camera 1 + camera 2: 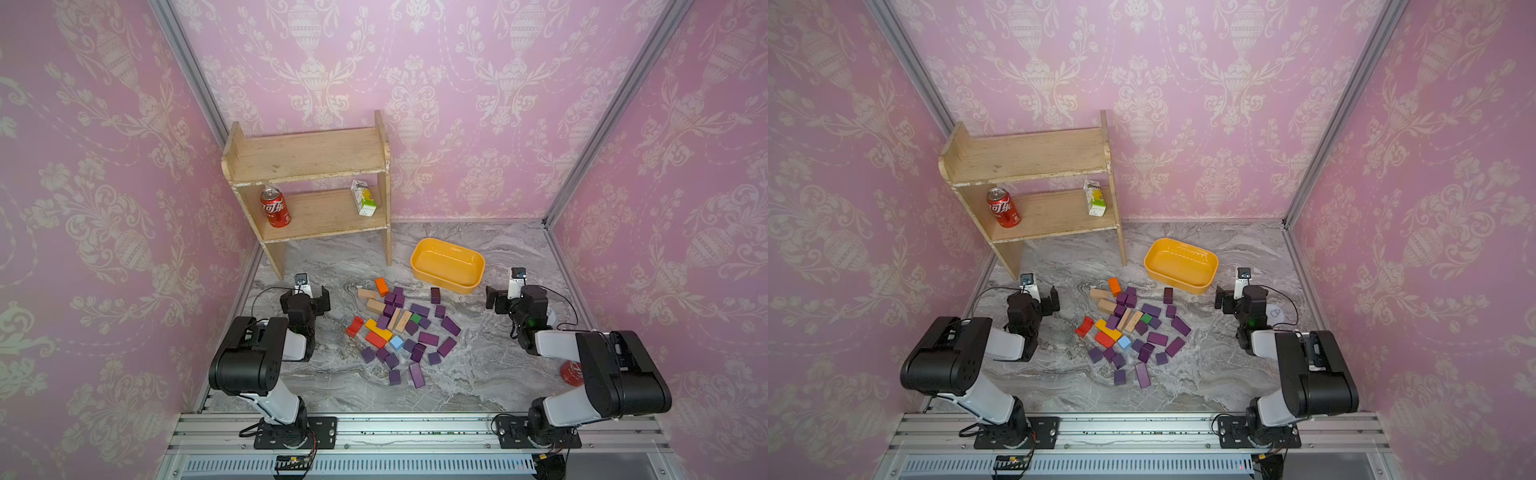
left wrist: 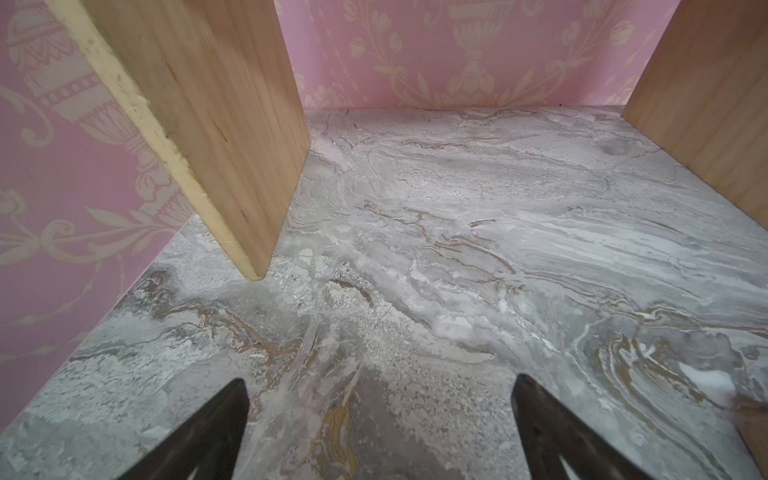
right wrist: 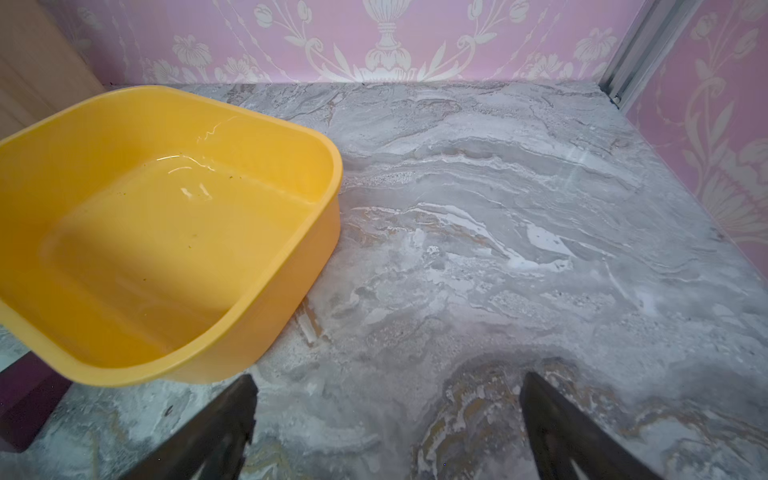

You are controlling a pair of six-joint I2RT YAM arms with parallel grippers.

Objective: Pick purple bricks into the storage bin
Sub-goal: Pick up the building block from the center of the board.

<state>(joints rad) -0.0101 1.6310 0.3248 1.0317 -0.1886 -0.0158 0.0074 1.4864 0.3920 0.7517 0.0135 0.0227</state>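
Left end effector [image 2: 379, 386] and right end effector [image 3: 388, 378] hang open and empty beside the purple bricks [image 1: 428, 338] piled on the desk [image 1: 490, 374], so grab the lone brick [image 1: 435, 295] nearest the empty storage bin [image 1: 449, 281] by its thin sides.

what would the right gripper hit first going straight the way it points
Likely nothing: the right gripper faces bare grey marble tabletop up to the pink wallpapered wall. The shallow yellow-orange plastic bin sits aside; one finger might graze it.

Red can [image 1: 570, 371] largely hidden behind the right arm, storage bin [image 3: 286, 270] cropped by the right wrist view's edge, purple brick [image 3: 25, 407] near it cropped and blurred
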